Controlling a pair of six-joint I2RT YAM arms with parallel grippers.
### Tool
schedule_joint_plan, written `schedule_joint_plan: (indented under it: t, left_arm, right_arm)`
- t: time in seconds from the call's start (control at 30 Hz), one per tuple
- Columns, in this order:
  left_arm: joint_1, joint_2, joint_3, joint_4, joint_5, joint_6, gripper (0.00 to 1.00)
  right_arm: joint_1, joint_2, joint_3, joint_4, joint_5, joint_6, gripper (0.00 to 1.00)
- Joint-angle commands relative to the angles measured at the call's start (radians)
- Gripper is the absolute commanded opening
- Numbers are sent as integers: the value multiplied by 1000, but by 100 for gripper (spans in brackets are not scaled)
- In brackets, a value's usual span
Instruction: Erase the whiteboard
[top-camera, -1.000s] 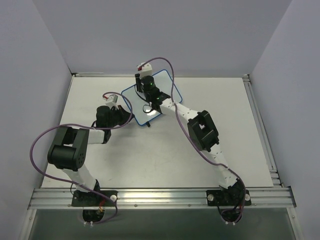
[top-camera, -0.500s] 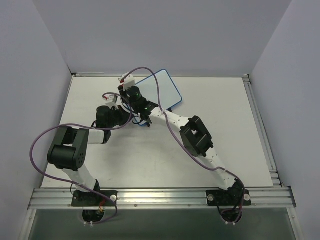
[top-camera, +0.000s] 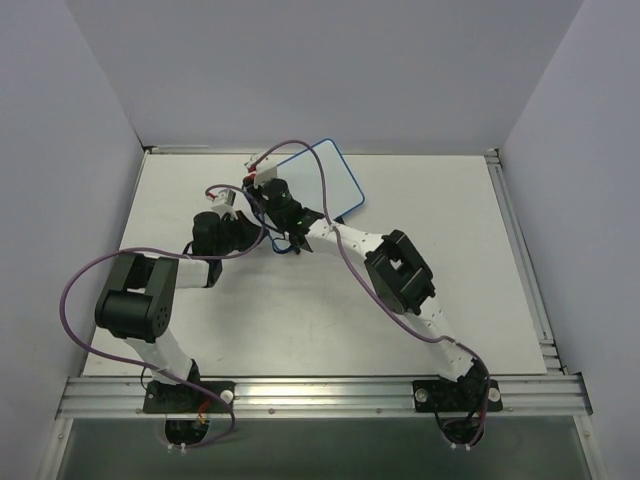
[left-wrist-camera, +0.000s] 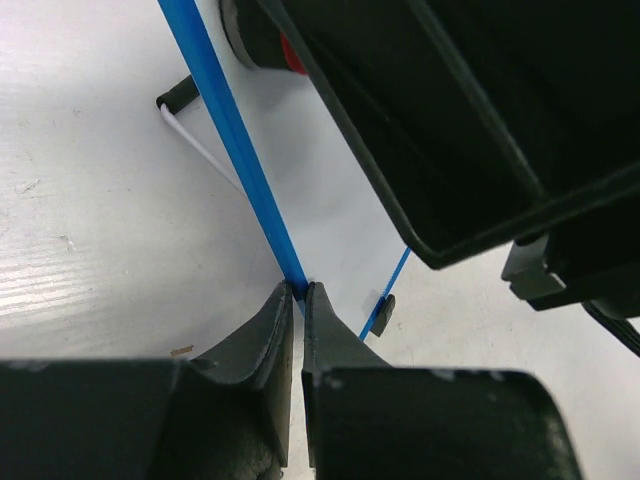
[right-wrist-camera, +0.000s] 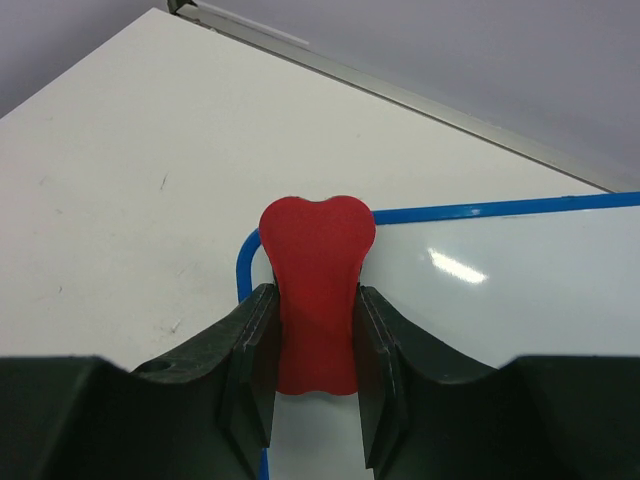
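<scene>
The whiteboard, white with a thin blue rim, lies at the back middle of the table, partly hidden by my right arm. My left gripper is shut on its blue rim; in the left wrist view the gripper pinches the rim edge. My right gripper is shut on the red eraser and holds it over the board's left corner. The board's surface looks white and free of marks where it shows. A bit of the eraser shows in the left wrist view.
Two small black feet stick out under the board. Purple cables loop over both arms. Walls close in the table on the left, back and right. An aluminium rail runs along the near edge.
My right gripper has carried the eraser left across the board, from its middle to its left corner. The left arm has not moved and keeps its hold on the rim.
</scene>
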Motion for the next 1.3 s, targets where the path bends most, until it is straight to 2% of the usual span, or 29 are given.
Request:
schedule_joint_plan:
  t: [0.0,0.27,0.73,1.0,1.27]
  left_arm:
    - [-16,-16,17,6,46,30,2]
    - [-16,-13,17,6,44,31,2]
    - [-16,-15,17,2,43,36,2]
    - [-16,-18,17,-1,41,36,2]
    - [-14,-21,16,-1,40,37,2]
  right_arm:
    - [-23,-32,-100,-65,-1,-10,7]
    - [-15,-111,-298,-22,-9,1,7]
    - [28,-195,-594,76,-26,122,7]
    - [78,-209,-694,96,-34,165,7]
    - [78,-249,-780,113,6,196,6]
